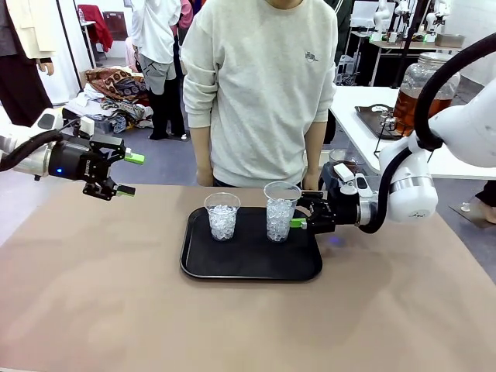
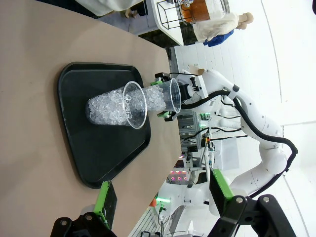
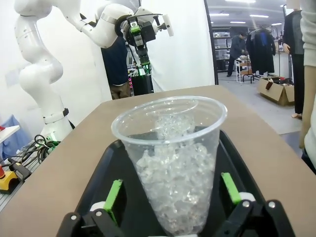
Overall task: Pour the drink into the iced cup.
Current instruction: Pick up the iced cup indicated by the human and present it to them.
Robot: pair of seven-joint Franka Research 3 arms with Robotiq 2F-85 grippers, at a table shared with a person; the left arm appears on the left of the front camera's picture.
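Two clear plastic cups of ice stand on a black tray [image 1: 194, 267]. The left iced cup [image 1: 222, 216] stands free. The right iced cup [image 1: 280, 213] sits between the fingers of my right gripper [image 1: 298, 211], which is open. In the right wrist view this cup [image 3: 173, 163] fills the gap, with the green pads [image 3: 113, 195] just off its sides. My left gripper [image 1: 124, 174] hangs open and empty above the table's far left. The amber-brown drink [image 1: 418, 105] sits in a large glass jar on a white side table at the back right.
A person [image 1: 263, 85] in a pale sweatshirt stands at the far edge, right behind the tray. In the left wrist view my left gripper [image 2: 162, 195] looks across the tray [image 2: 74, 148] at both cups. Bare brown tabletop [image 1: 93, 294] surrounds the tray.
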